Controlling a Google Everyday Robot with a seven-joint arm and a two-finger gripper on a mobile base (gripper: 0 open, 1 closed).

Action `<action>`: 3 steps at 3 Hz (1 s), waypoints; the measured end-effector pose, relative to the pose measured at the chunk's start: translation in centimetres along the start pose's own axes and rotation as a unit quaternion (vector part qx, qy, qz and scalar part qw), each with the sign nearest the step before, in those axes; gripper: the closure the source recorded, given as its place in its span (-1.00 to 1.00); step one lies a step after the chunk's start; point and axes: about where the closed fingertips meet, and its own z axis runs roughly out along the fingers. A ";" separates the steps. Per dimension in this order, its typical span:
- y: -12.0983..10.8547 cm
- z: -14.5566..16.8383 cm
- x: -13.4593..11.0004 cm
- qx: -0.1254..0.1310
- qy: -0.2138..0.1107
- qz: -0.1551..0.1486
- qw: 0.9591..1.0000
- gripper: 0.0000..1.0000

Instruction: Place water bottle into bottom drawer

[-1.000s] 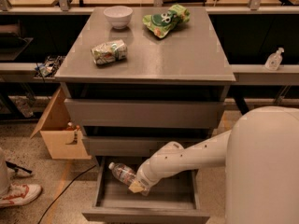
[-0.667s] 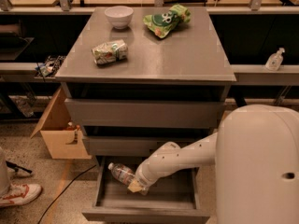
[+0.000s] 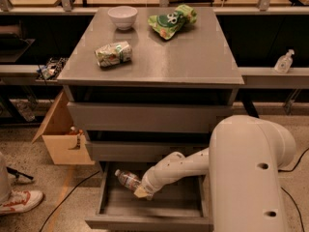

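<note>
- The claw [image 3: 141,192] is down inside the open bottom drawer [image 3: 103,197], at the end of the white arm [image 3: 179,170] that reaches in from the right.
- It is pinching the base end of the water bottle [image 3: 127,180].
- The water bottle lies tilted over the left half of the drawer's inside, its pale cap pointing up and to the left, toward the back left corner (whether its body touches the drawer floor cannot be told).
- The bottom drawer is pulled well out; the two drawers above [image 3: 145,118] sit pushed in.
- On the counter [image 3: 193,57] stand a white bowl [image 3: 122,17] at the back left and a green snack bag [image 3: 172,21] at the back, just right of the bowl.
- A crushed green-white can [image 3: 113,53] lies on its side nearer the front left.
- A cardboard box [image 3: 60,135] stands open on the floor, left of the cabinet.
</note>
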 end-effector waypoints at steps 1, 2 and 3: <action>-1.6 2.8 0.9 0.000 -0.008 0.035 0.999 1.00; -2.9 5.8 1.4 -0.002 -0.012 0.080 0.997 1.00; -3.5 8.6 1.8 -0.009 -0.018 0.118 0.993 1.00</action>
